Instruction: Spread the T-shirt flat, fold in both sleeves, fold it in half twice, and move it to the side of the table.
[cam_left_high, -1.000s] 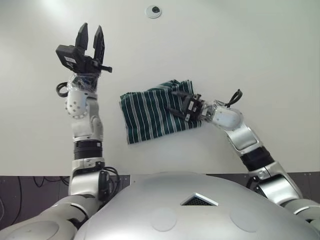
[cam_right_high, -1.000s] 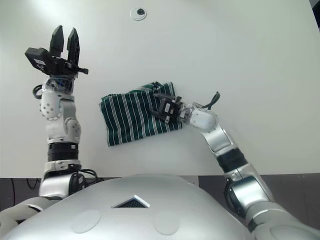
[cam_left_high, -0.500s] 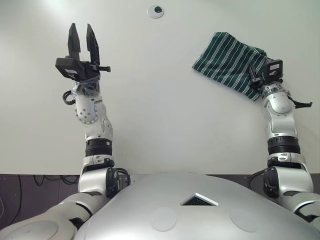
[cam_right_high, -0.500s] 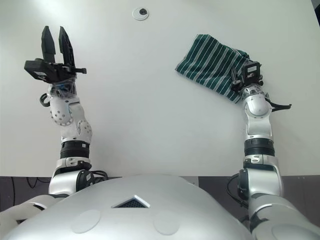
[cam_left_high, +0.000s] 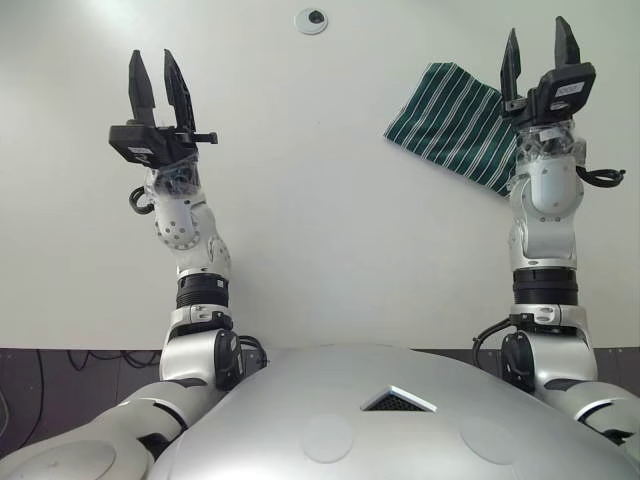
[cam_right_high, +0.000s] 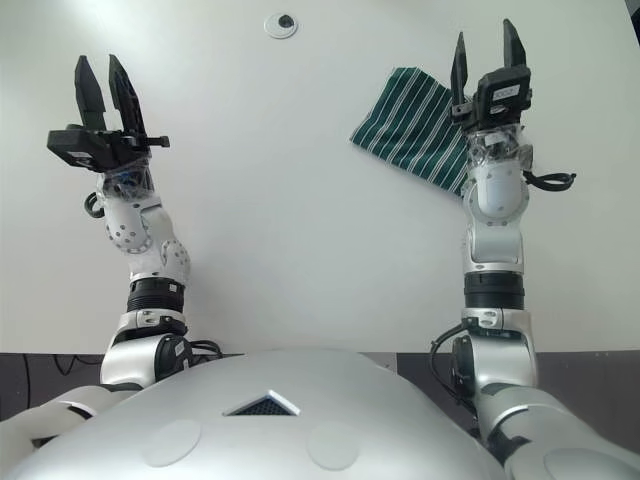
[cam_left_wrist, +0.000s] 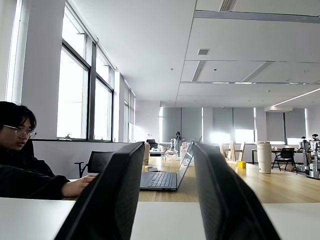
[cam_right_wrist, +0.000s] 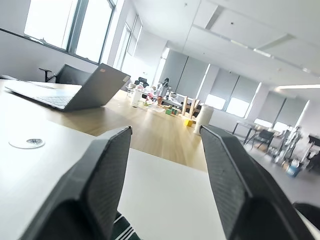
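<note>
The folded T-shirt, dark green with thin white stripes, lies at the far right of the white table. My right gripper is raised above the shirt's right end, open and holding nothing, its fingers pointing up. On the left side my left gripper is also raised, open and empty, far from the shirt. In the right wrist view a small corner of the striped T-shirt shows between the dark fingers. The left wrist view looks out between its two dark fingers across the table.
A round white grommet sits in the table near its far edge. The table's near edge runs just ahead of my body. A person sits at a laptop beyond the table in the left wrist view.
My right gripper has let go of the T-shirt and lifted up, fingers now pointing upward. The shirt has moved from near the middle to the right side. The left arm has barely moved.
</note>
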